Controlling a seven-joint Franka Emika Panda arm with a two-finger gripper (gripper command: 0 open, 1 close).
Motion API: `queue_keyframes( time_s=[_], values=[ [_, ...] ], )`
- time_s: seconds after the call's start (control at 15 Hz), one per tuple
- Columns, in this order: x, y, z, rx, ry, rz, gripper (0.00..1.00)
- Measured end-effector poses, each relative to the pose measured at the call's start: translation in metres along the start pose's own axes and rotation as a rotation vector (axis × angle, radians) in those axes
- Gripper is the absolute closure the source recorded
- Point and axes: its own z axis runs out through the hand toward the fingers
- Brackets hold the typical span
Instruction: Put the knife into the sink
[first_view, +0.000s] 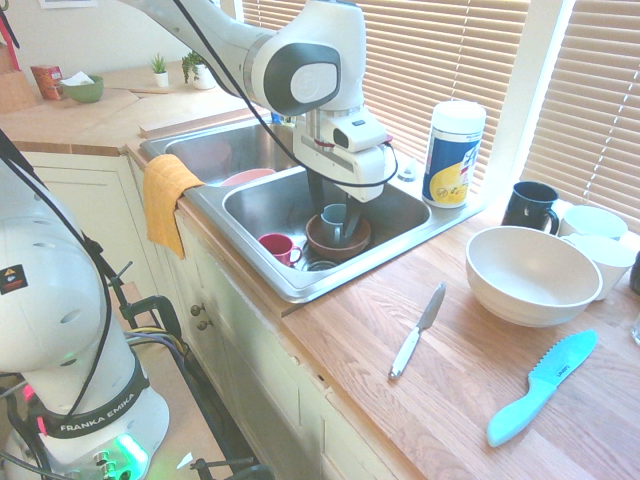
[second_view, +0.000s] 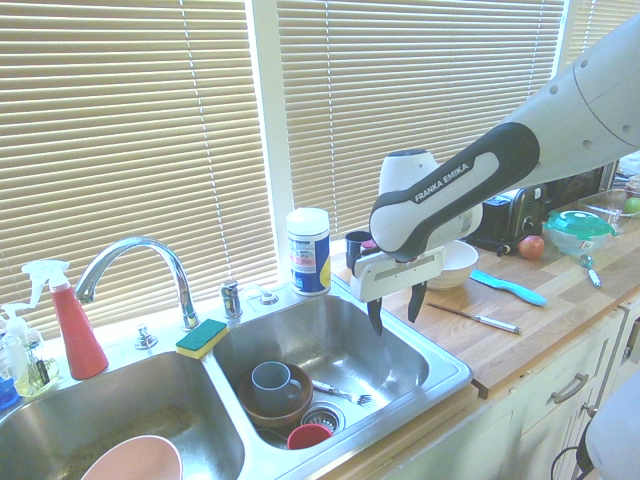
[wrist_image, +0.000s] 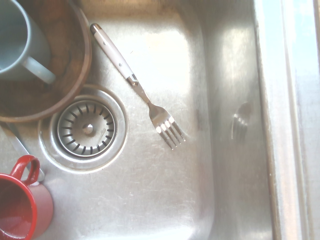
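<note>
The knife (first_view: 417, 332), slim with a metal blade and a white handle, lies flat on the wooden counter to the right of the sink (first_view: 262, 205); the second exterior view shows the knife (second_view: 480, 318) just past the sink (second_view: 442, 377) rim. My gripper (first_view: 335, 215) hangs open and empty above the right basin, its fingers apart and pointing down, well apart from the knife. From the other side the gripper (second_view: 396, 310) hovers over the basin's right half. The basin floor holds a brown bowl (wrist_image: 45, 100) with a grey mug (second_view: 272, 380) in it, a red mug (wrist_image: 20, 207) and a fork (wrist_image: 140, 90).
A light-blue plastic knife (first_view: 545, 385) and a large white bowl (first_view: 530, 275) sit on the counter beyond the metal knife. A wipes canister (first_view: 453, 155) stands behind the sink. The faucet (second_view: 140, 262), a sponge (second_view: 202, 338) and a pink dish (second_view: 130, 460) are at the left basin.
</note>
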Motion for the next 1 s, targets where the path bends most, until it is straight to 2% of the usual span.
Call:
queue_keyframes(
  time_s=[0.27,0.6,1.0],
  values=[
    [0.003,0.003,-0.001,0.002,-0.001,-0.016,0.00],
    [0.023,0.035,-0.025,-0.013,-0.008,-0.134,0.00],
    [0.059,0.107,-0.041,-0.031,-0.063,-0.404,0.00]
  ],
)
